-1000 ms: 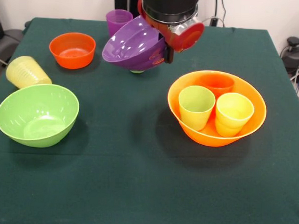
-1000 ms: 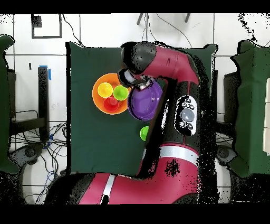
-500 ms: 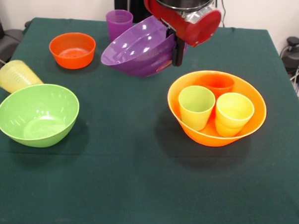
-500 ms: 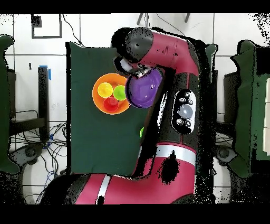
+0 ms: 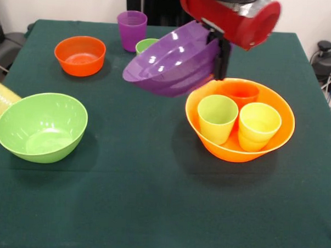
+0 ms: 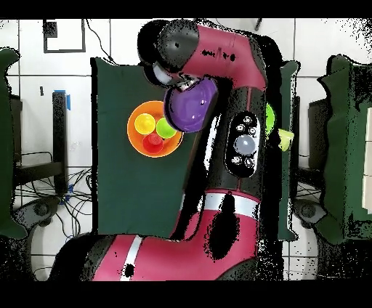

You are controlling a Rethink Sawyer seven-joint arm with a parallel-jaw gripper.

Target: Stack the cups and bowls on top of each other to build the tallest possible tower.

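Purple bowl (image 5: 171,66): held off the table, tilted, its rim just left of the yellow-orange bowl (image 5: 274,142).
Gripper (image 5: 219,57): jaws pinching the purple bowl's right rim.
Yellow-orange bowl: right of centre; holds lime, yellow and orange cups.
Lime green bowl (image 5: 42,127): near left.
Orange bowl (image 5: 79,55): far left.
Purple cup (image 5: 131,30): far, upright.

Gripper (image 5: 219,55) holds tilted purple bowl (image 5: 171,61) by its rim above the table (image 5: 151,200). Yellow-orange bowl (image 5: 230,149) just beside contains three cups.
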